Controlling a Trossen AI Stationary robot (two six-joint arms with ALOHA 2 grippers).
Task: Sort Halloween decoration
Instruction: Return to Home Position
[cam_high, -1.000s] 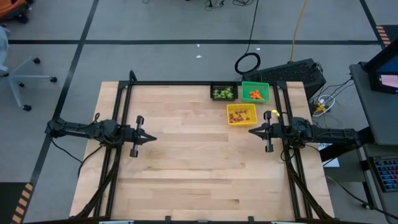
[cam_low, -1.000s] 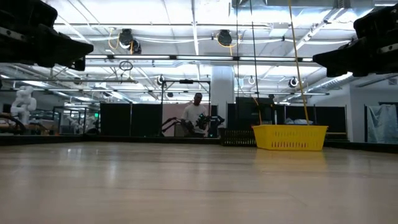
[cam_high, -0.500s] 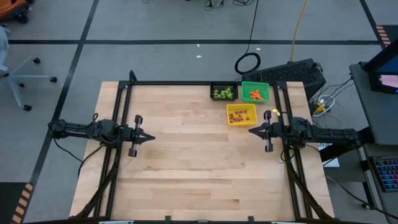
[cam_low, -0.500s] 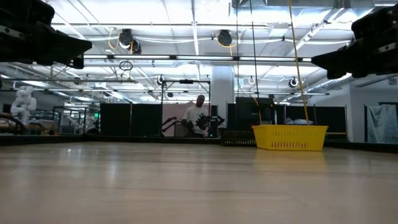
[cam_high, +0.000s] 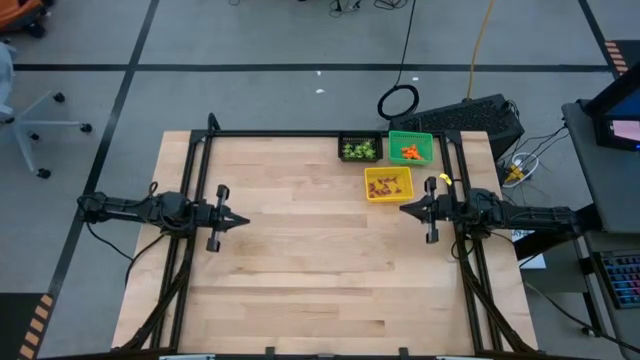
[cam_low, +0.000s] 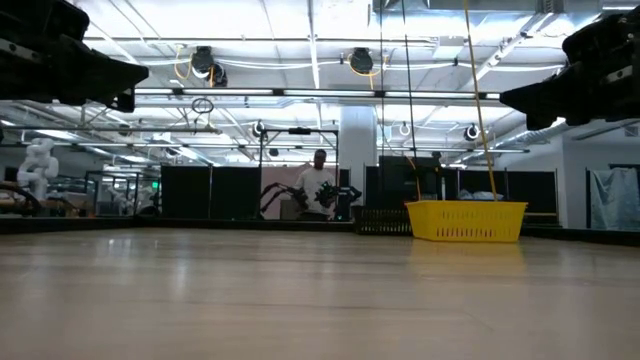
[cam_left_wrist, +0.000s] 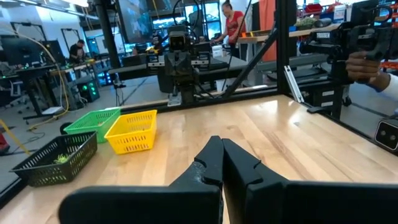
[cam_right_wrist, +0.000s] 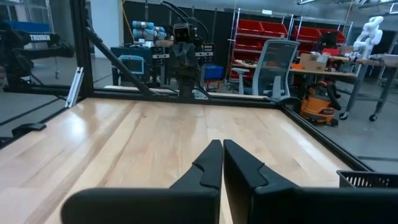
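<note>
The Halloween decoration lies in three small square bins at the table's far right. Light-green trinkets (cam_high: 358, 151) fill the black bin (cam_high: 360, 139). Orange ones (cam_high: 409, 152) lie in the green bin (cam_high: 424, 138), and dark purple ones (cam_high: 388, 184) in the yellow bin (cam_high: 372, 193). My left gripper (cam_high: 244, 220) hovers level and shut over the table's left side, pointing right. My right gripper (cam_high: 404, 210) hovers level and shut at the right side, pointing left, just near of the yellow bin. Both sets of fingers, left (cam_left_wrist: 219, 143) and right (cam_right_wrist: 221, 144), hold nothing.
Black frame rails (cam_high: 300, 134) run along the table's far, left and right edges. The wide bare wood (cam_high: 310, 260) between the two arms holds nothing. People stand in the room beyond the table (cam_low: 318, 185), and a hand (cam_left_wrist: 364, 65) shows past the table's frame.
</note>
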